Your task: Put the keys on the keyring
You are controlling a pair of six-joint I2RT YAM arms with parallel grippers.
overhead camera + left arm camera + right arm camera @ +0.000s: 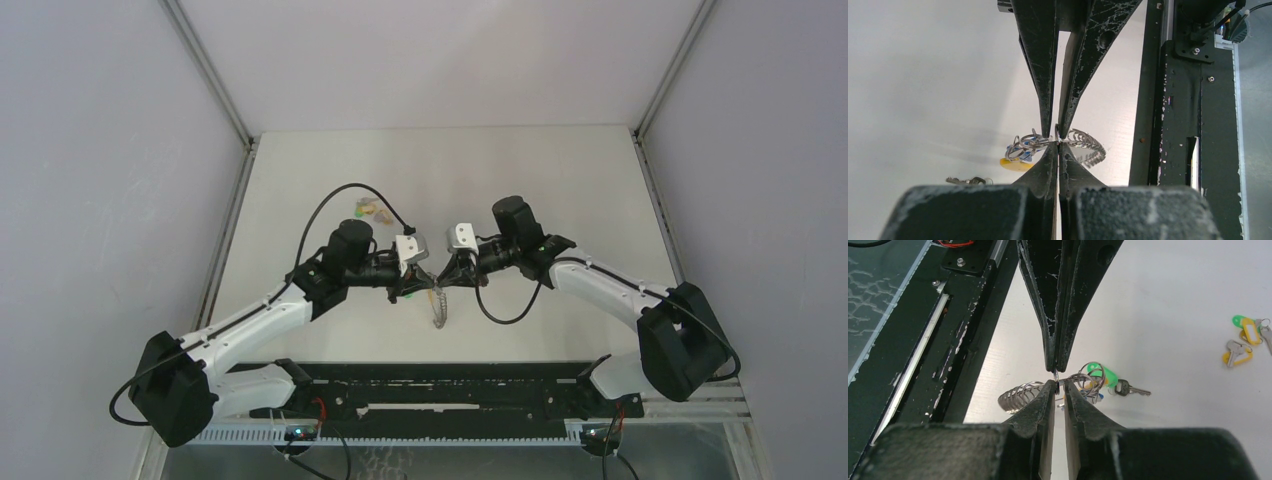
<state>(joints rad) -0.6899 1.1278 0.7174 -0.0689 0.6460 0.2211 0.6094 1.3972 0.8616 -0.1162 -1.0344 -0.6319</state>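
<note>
Left hand (1058,146) pinching keyring (1087,140), right hand (1060,385) gripping it opposite

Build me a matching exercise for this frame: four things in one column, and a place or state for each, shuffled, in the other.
Things
1. keyring
2. blue-headed key
3. loose yellow-headed key
4. left gripper

Descriptions
A. fingers shut
B. lying apart, well away from where the fingertips meet
C. ribbed silvery coil reaching out from the meeting fingertips
D. among small rings just beside the meeting fingertips

Pairs: 1-C, 2-D, 3-B, 4-A
</note>
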